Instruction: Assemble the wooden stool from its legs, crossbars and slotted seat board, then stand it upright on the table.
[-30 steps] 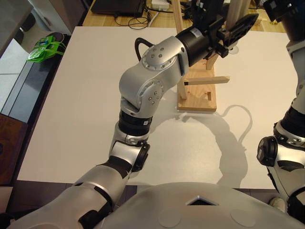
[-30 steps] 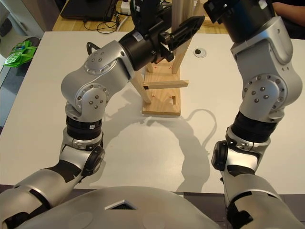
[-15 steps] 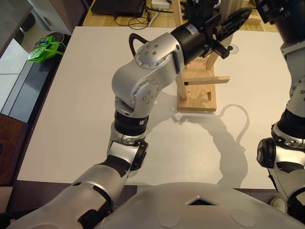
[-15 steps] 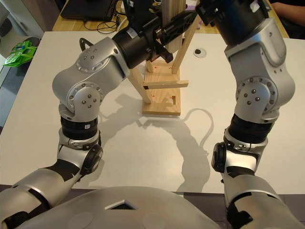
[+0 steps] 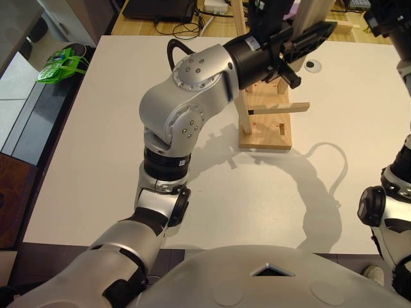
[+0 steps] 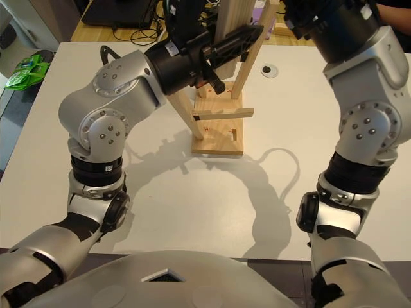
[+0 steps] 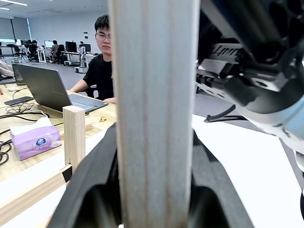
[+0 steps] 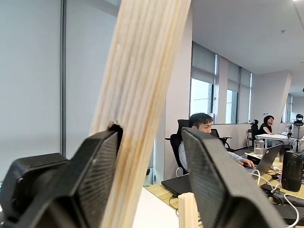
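Your left jaws are clamped tight on an upright leg [image 7: 154,95], upper centre of the head view; your right jaws are opening around the same leg [image 8: 137,95] toward the upper right; the seat board [image 5: 266,138] lies flat on the worktop [image 5: 96,128] below them, a crossbar [image 5: 282,108] jutting right. This looks like a leg-seating step; bring the leg in your left jaws square over its slot, then press straight down; sideways force could lever the board up.
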`<state>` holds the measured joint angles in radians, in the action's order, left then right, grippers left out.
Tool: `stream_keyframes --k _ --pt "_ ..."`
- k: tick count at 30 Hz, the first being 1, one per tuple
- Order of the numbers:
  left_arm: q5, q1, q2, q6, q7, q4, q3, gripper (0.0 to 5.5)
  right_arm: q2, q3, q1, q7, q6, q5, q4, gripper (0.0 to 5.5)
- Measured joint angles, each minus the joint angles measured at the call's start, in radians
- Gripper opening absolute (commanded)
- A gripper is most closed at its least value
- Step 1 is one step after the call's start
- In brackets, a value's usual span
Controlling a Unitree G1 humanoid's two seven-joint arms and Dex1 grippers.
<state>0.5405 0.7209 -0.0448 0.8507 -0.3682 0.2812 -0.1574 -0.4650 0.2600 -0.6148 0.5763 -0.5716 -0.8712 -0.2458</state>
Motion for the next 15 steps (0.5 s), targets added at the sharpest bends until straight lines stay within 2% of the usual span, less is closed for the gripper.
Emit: stream_keyframes --k 2,7,11,13,15 --pt "0.004 0.003 -0.013 0.002 -0.025 0.002 -0.002 1.06 -0.044 0.013 -0.019 0.04 -0.043 -0.04 0.033 3.27" --pt "0.024 0.02 -0.047 0.031 -0.082 0.003 -0.005 1.03 -0.162 0.035 -0.055 0.183 -0.104 -0.081 0.152 4.39" --pt "-0.075 0.022 -0.116 -0.034 -0.075 0.0 -0.031 1.02 -0.299 0.012 -0.049 0.25 -0.069 0.074 0.212 5.04" --pt "-0.159 0.022 -0.124 -0.087 -0.04 -0.02 -0.065 1.02 -0.295 -0.018 -0.038 0.228 -0.068 0.111 0.194 5.36" --pt "-0.182 0.019 -0.114 -0.116 -0.037 -0.023 -0.085 1.02 -0.273 -0.022 -0.011 0.216 -0.084 0.097 0.145 5.4"
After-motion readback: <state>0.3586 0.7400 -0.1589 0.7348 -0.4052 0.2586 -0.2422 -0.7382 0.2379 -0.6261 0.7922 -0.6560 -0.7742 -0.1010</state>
